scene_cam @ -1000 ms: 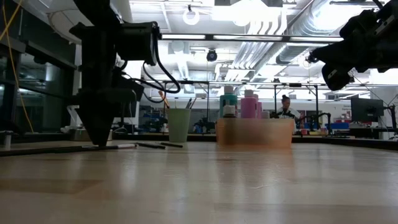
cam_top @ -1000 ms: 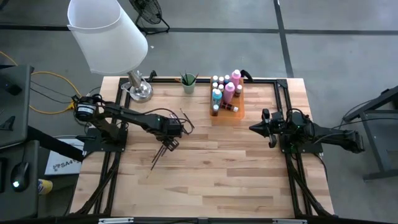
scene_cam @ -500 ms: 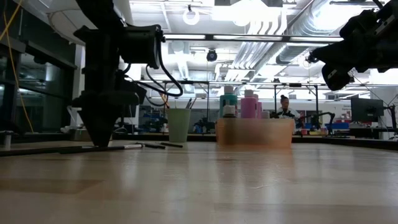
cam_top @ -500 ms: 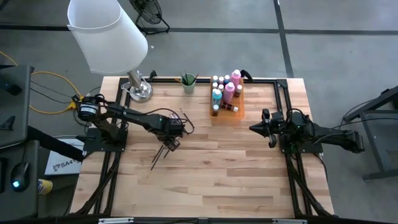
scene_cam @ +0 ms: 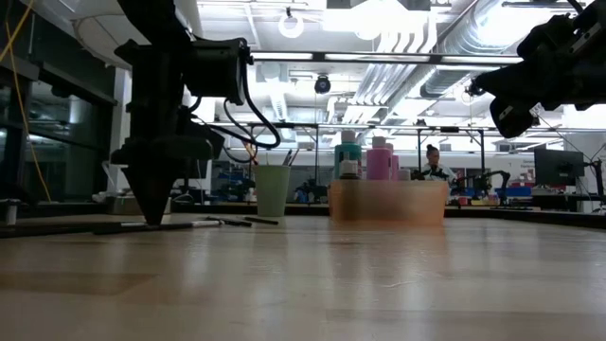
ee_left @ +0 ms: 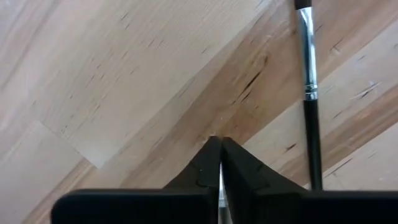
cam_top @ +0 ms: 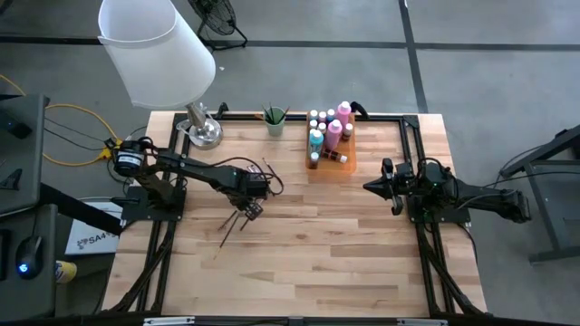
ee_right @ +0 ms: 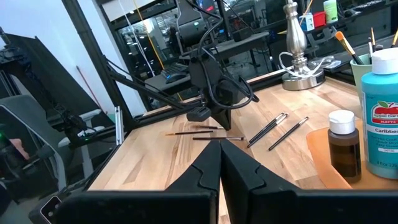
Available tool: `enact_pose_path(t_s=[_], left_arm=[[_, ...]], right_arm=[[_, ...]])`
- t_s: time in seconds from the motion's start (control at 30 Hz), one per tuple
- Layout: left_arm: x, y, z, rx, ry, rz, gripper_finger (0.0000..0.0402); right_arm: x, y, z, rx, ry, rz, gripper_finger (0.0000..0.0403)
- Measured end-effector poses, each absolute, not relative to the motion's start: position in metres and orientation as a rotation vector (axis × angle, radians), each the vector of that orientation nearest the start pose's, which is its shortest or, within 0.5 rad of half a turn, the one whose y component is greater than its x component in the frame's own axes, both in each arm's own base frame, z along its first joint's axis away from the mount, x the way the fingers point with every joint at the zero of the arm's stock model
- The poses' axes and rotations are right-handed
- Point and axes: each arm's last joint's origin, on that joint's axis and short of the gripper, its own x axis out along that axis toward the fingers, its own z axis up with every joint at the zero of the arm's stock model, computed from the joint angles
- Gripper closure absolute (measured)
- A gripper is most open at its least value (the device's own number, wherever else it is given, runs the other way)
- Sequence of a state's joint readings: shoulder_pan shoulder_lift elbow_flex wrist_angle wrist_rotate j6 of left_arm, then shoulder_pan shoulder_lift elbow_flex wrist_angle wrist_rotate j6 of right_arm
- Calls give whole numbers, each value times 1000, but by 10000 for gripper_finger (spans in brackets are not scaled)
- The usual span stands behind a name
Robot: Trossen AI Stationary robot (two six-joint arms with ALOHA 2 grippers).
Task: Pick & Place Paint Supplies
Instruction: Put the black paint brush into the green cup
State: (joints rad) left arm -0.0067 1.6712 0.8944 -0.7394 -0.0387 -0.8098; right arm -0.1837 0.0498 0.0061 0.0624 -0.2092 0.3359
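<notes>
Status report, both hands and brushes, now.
Left hand shut, empty, down at table beside brush. Right hand shut, waiting aside. Nothing in the way.

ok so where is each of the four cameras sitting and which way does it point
High view: above the table, looking straight down; shows both arms, the left gripper over loose paintbrushes.
Low view: at tabletop height, looking level across; left gripper down at the wood, right arm raised.
Left wrist view: looks down past its shut fingers at bare wood and one paintbrush.
Right wrist view: looks across past its shut fingers at the left arm.
Shared: high and right wrist views both show the paint bottles.
</notes>
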Motion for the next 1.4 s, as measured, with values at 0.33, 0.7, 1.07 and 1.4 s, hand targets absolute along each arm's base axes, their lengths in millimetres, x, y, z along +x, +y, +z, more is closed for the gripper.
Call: enact_pose_path(t_s=[0.33, 0.7, 1.07, 1.4], left_arm=[[273, -1, 152, -533, 1431, 552, 401], [273, 6, 234, -359, 1023, 566, 401], [281, 34, 273, 29, 511, 535, 401], [272, 103, 274, 228, 377, 639, 401]], right_arm=[[99, -12, 168, 332, -14, 29, 401], [99, -12, 168, 332, -14, 29, 401], [100, -12, 167, 335, -3, 27, 401], [100, -12, 166, 335, 1, 28, 401]])
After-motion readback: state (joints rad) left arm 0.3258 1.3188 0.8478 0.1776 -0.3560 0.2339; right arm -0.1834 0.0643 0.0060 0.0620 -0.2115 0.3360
